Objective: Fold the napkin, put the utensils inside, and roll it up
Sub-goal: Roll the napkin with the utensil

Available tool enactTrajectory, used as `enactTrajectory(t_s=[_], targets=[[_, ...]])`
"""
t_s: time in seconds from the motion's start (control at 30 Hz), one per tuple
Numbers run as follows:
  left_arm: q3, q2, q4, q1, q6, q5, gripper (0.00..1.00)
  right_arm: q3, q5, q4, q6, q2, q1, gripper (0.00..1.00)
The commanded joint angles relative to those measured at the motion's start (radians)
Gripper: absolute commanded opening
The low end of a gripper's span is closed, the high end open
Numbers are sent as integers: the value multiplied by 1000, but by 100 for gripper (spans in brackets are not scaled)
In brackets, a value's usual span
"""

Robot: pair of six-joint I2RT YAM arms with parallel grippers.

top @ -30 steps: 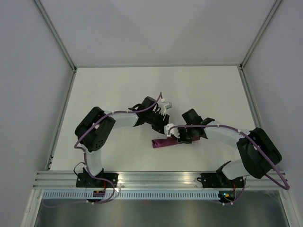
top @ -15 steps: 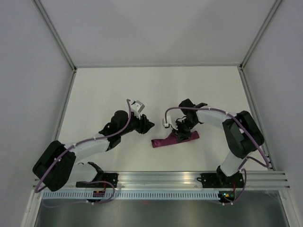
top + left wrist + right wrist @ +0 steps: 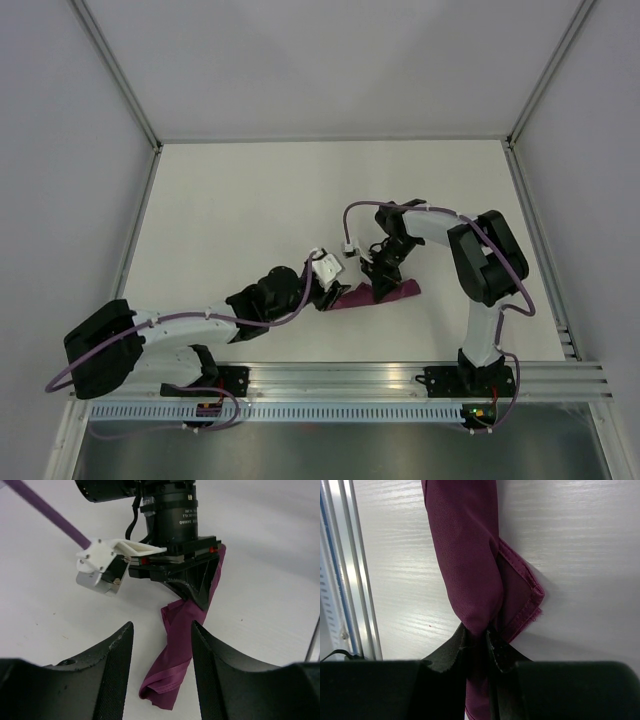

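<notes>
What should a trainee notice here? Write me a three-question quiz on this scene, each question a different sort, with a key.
1. Multiple choice: which gripper pinches the rolled napkin? A) left gripper B) right gripper C) both D) neither
2. True or false: bare utensils lie on the table beside the roll.
3. Fill in: the left gripper's jaws stand ____.

Key: 1 B. 2 False, no utensils show in any view. 3 open.
</notes>
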Motion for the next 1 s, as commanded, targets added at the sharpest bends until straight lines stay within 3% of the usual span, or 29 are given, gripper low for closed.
enactTrajectory(t_s=[0.0,0.37,0.97], targets=[[63,63,-26,-61,184,-87,56,-3,65,-16,-61,104,5,3],[192,393,-8,-174,367,-57,62,17,57,-27,-65,164,1,3],[277,587,-48,-207,431,-46,59,23,71,-38,-67,185,-19,3]])
